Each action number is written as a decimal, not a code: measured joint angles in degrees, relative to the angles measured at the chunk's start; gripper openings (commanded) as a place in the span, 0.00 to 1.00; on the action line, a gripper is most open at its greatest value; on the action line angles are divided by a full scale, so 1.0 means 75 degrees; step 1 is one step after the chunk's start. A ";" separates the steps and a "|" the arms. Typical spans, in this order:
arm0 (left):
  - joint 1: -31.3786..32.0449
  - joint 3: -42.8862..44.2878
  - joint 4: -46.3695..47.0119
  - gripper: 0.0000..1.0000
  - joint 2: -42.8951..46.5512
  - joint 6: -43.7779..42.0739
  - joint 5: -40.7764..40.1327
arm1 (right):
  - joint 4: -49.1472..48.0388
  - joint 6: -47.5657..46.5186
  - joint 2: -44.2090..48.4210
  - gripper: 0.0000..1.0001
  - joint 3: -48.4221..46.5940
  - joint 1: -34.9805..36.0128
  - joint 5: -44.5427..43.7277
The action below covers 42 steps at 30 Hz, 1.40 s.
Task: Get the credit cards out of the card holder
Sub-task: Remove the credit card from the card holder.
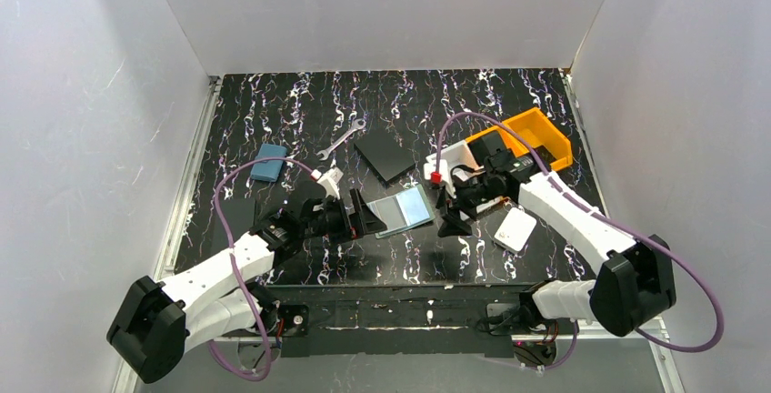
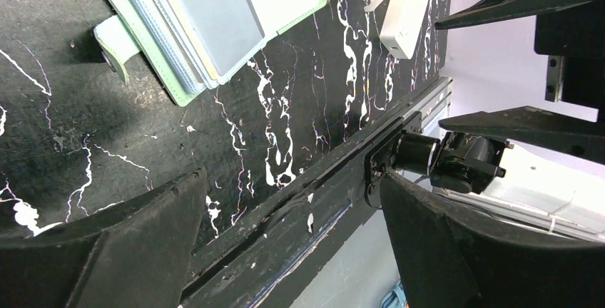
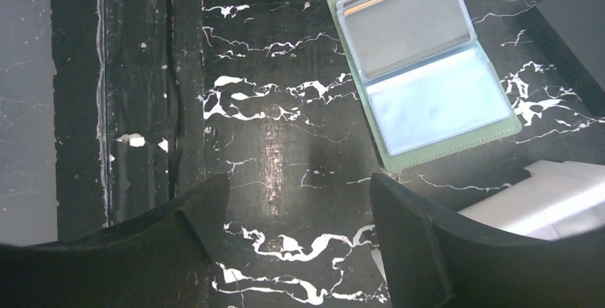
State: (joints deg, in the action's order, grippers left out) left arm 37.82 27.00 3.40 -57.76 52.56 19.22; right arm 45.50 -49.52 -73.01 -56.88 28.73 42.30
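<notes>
Nearest, toward the right: a white box [image 1: 515,227] lying flat beside the right arm, no part of the job. Farther in, at mid-table: the card holder [image 1: 405,209], opened flat with sleeves up, presumably to expose the pocket mouths. Flanked on the left by the left gripper [image 1: 366,216], jaws spread wide and empty, just beside the holder's left edge, apparently placed to steady the cover. Flanked on the right by the right gripper [image 3: 300,229], fingers likewise parted with nothing between, probably lined up to pinch a card edge. Inside the clear sleeves: the credit cards [image 3: 407,26], one greyish-tan, one light blue, not yet drawn out. Beyond: a black square plate [image 1: 384,155], a wrench [image 1: 344,138], a blue pouch [image 1: 269,162] far left, an orange bin [image 1: 536,136] far right, all apart from the work.
</notes>
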 measured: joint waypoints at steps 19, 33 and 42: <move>0.0096 0.0050 0.0131 0.94 -0.0128 0.0201 -0.0326 | -0.0892 0.0667 0.0221 0.98 0.0557 0.0184 -0.0361; 0.0096 -0.0312 0.1218 0.86 0.0029 0.1011 -0.0396 | -0.1142 0.1084 -0.0347 0.77 0.0265 0.0391 -0.0277; 0.0096 -0.0309 0.1603 0.85 -0.0452 0.0851 -0.0414 | -0.1743 0.1684 -0.1332 0.63 -0.0157 0.1341 -0.1122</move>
State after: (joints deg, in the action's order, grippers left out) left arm 38.54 24.69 15.42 -61.14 58.94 16.12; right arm 32.42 -36.88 -83.00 -58.06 38.79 33.89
